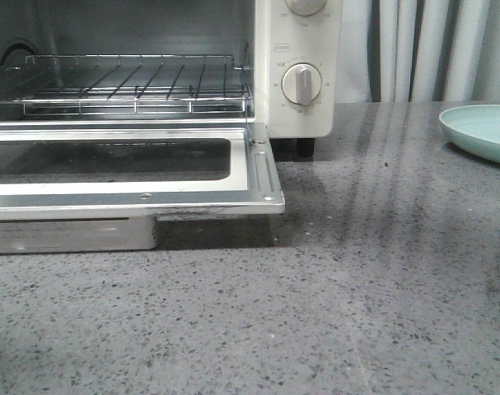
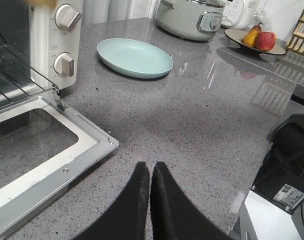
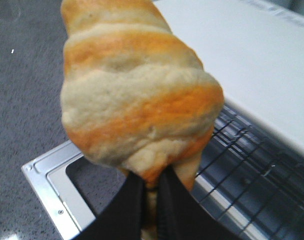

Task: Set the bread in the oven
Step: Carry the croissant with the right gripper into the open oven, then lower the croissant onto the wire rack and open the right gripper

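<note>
The cream-white oven (image 1: 303,99) stands at the left of the front view with its glass door (image 1: 134,177) folded down flat and its wire rack (image 1: 134,90) bare. My right gripper (image 3: 152,182) is shut on the lower end of the bread (image 3: 136,95), a golden-brown croissant with paler ridges, held in the air above the open door (image 3: 51,182) and the rack (image 3: 252,175). Neither the bread nor the right gripper shows in the front view. My left gripper (image 2: 150,167) is shut and empty, up and back from the door's corner (image 2: 109,142).
A pale green plate (image 1: 480,132) lies on the grey speckled counter right of the oven, also in the left wrist view (image 2: 134,57). Farther off are a rice cooker (image 2: 192,20) and a fruit dish (image 2: 254,40). The counter's edge (image 2: 257,170) runs beside the left gripper.
</note>
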